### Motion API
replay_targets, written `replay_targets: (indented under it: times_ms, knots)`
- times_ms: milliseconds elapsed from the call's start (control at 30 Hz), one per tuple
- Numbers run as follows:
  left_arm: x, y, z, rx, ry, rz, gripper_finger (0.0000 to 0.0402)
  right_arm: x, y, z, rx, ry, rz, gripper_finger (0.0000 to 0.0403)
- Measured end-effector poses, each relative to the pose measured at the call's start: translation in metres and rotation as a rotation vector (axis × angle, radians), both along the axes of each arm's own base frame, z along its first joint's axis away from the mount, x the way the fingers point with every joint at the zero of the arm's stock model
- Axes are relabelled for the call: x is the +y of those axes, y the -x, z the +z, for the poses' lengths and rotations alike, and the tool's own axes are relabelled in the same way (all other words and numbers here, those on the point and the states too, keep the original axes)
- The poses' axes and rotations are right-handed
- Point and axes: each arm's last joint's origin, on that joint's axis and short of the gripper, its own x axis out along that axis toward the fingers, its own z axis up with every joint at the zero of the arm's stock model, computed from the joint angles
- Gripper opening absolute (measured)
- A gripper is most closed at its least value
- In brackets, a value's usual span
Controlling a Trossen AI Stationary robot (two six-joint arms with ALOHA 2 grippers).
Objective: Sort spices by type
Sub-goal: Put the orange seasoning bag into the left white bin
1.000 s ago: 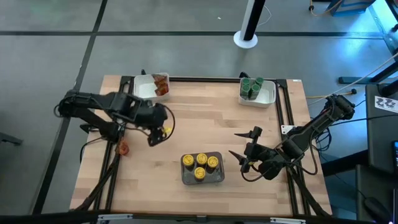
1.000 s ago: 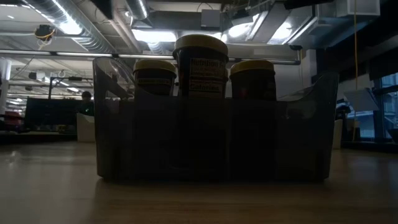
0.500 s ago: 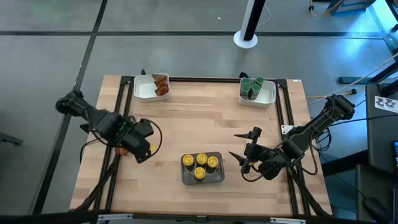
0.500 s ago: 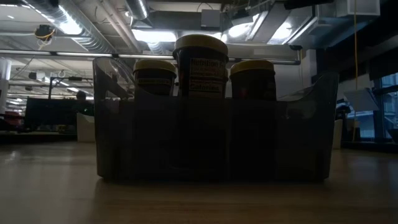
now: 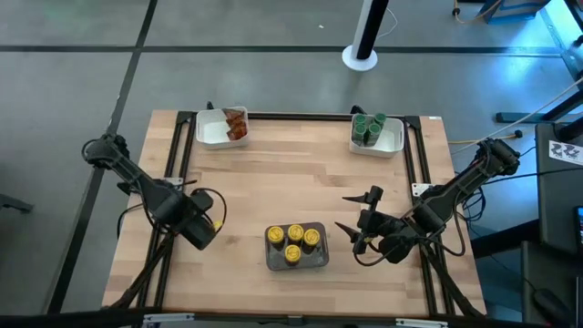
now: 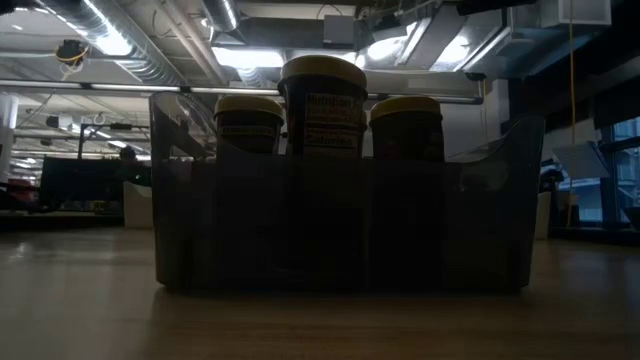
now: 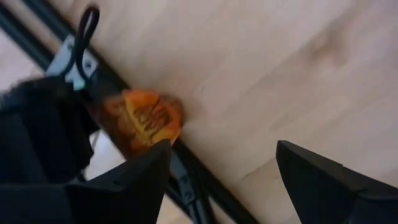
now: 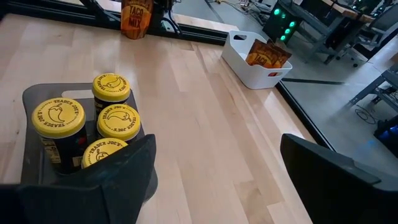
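Observation:
A crinkly reddish-orange packet (image 7: 146,119) lies at the table's left edge against the black rail; it also shows in the right wrist view as the packet (image 8: 133,14). My left gripper (image 7: 224,168) is open and hovers well above that edge (image 5: 202,232), with the packet just ahead of one fingertip and my arm hiding it from above. Several yellow-lidded jars (image 5: 295,242) stand in a grey tray (image 5: 321,260). Green-lidded jars (image 5: 369,126) stand in a white tray (image 5: 393,141). More packets (image 5: 237,123) lie in another white tray (image 5: 208,132). My right gripper (image 5: 357,223) waits open beside the grey tray.
Black rails (image 5: 173,173) run along the table's left, right and far edges. The two white trays stand at the far corners, and the grey tray (image 6: 340,220) stands near the near edge. Bare wood (image 5: 301,182) spans the table's middle. A white post base (image 5: 360,56) stands on the floor beyond.
My left gripper has swung from the table's left-middle toward the left and near edges, down toward the lone packet at the rail. The right arm and all trays have kept still.

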Motion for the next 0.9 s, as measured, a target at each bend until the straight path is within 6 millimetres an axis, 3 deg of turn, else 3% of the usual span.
replay_targets:
  times_ms: [167, 500, 900]
  knots:
    - [0.004, 0.013, -0.016, 0.081, 0.01, 0.049, 0.0274, 0.0, 0.0, 0.0, 0.0, 0.0, 0.0, 0.0344]
    - [0.016, 0.044, -0.028, 0.075, -0.005, 0.176, 0.0274, 0.0, 0.0, 0.0, -0.001, -0.001, 0.0, 0.0344]
    - [0.022, 0.051, -0.069, 0.096, -0.026, 0.227, 0.0274, 0.0, 0.0, 0.0, -0.003, -0.002, 0.0, 0.0344]
